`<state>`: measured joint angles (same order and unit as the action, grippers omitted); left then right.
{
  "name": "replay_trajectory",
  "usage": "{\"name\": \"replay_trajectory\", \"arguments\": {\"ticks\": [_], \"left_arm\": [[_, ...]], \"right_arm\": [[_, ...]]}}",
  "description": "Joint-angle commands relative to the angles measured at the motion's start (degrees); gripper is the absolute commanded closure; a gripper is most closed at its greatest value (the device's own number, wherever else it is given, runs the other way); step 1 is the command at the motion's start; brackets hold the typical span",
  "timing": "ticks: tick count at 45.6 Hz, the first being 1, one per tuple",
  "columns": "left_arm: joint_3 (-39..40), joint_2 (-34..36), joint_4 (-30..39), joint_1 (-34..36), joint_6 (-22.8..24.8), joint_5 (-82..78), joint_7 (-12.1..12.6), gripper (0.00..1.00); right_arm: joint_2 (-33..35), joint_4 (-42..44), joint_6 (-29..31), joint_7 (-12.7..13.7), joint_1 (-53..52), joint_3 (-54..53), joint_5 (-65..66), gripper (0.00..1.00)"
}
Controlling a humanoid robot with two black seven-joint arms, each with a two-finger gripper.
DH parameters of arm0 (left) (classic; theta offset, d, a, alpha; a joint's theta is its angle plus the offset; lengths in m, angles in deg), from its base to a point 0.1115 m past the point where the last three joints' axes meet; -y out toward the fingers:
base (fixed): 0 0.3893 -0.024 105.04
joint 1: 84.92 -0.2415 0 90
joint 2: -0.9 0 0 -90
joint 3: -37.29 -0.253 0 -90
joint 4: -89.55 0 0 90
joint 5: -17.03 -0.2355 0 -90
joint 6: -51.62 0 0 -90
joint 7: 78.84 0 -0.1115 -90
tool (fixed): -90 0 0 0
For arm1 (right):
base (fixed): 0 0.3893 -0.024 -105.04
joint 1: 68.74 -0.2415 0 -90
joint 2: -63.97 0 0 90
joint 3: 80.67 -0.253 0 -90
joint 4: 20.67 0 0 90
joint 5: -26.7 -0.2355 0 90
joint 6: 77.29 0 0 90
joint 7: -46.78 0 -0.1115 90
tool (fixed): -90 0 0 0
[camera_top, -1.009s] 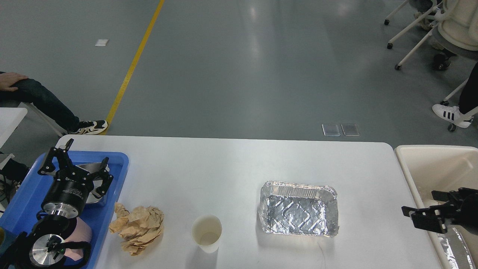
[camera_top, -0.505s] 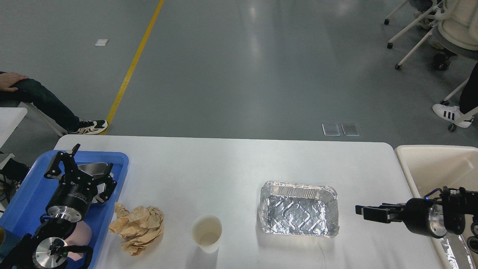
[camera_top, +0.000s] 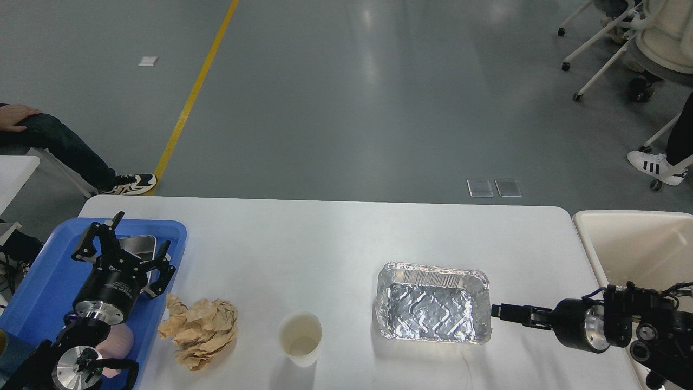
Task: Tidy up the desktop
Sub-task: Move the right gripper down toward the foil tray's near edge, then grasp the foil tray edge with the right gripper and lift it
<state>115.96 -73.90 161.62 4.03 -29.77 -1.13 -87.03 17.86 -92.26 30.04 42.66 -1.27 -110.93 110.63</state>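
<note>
Right gripper point(camera_top: 498, 311), its gap unreadable edge-on, reaches the foil tray point(camera_top: 433, 301) on the desktop point(camera_top: 325, 244); gripping its rim looks next. Left gripper point(camera_top: 127, 250) hangs wide open.

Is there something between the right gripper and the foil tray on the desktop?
Nothing visible. The right gripper is just beside the foil tray's right rim, with only bare desktop around it. The paper cup stands away to the tray's left.
</note>
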Motion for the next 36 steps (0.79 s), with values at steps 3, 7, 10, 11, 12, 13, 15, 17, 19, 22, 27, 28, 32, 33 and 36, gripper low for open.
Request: {"name": "replay_trajectory", "arguments": {"ticks": [3,7,10,11,12,13,15,17,19,22,27,28,32,33,36], "left_arm": [[0.00,0.00,-0.09,-0.18,0.00,-0.04,0.01,0.03],[-0.09,0.00,-0.17,-0.18,0.00,-0.04,0.01,0.03],[-0.09,0.00,-0.26,-0.18,0.00,-0.04,0.01,0.03],[-0.09,0.00,-0.26,-0.18,0.00,-0.04,0.01,0.03],[-0.09,0.00,-0.35,-0.18,0.00,-0.04,0.01,0.03],[-0.09,0.00,-0.35,-0.18,0.00,-0.04,0.01,0.03],[-0.09,0.00,-0.35,-0.18,0.00,-0.04,0.01,0.03],[-0.09,0.00,-0.61,-0.18,0.00,-0.04,0.01,0.03],[-0.09,0.00,-0.70,-0.18,0.00,-0.04,0.01,0.03],[-0.09,0.09,-0.70,-0.27,0.00,-0.04,0.01,0.03],[-0.52,0.09,-0.70,-0.18,0.00,-0.04,0.10,0.03],[-1.14,0.09,-0.70,0.00,0.00,-0.04,0.01,0.03],[-2.37,0.09,-0.70,0.26,0.00,-0.04,0.01,0.03],[-2.46,0.09,-0.70,0.26,0.00,-0.04,0.01,0.03],[-2.46,0.09,-0.70,0.26,0.00,-0.04,0.01,0.03]], "right_arm": [[-3.72,1.63,-0.10,3.24,-0.32,0.19,0.01,0.00],[-4.60,1.63,-0.10,4.21,-0.58,0.19,0.01,0.00],[-5.13,1.72,-0.10,4.65,-1.20,0.28,0.01,0.00],[-5.21,1.72,-0.10,4.82,-1.28,0.37,0.01,0.00],[-5.39,1.72,-0.10,4.91,-1.29,0.54,0.01,0.00],[-5.48,1.72,-0.10,5.00,-1.29,0.81,0.01,0.00],[-5.92,1.72,-0.10,5.09,-1.46,1.16,0.01,0.00],[-6.27,1.72,-0.19,5.17,-1.55,1.51,0.10,0.00],[-6.36,1.72,-0.19,5.18,-1.64,1.95,0.10,0.00],[-6.45,1.72,-0.19,5.18,-1.81,2.57,0.10,0.00],[-6.45,1.72,-0.19,5.18,-1.90,2.66,0.10,0.03],[-6.53,1.72,-0.19,5.18,-1.90,2.66,0.10,0.04],[-6.80,1.72,-0.28,5.18,-1.99,2.74,0.27,0.10],[-6.80,1.72,-0.28,5.18,-1.99,2.74,0.27,0.12],[-6.88,2.07,-0.28,5.18,-2.08,3.36,0.36,0.19]]}}
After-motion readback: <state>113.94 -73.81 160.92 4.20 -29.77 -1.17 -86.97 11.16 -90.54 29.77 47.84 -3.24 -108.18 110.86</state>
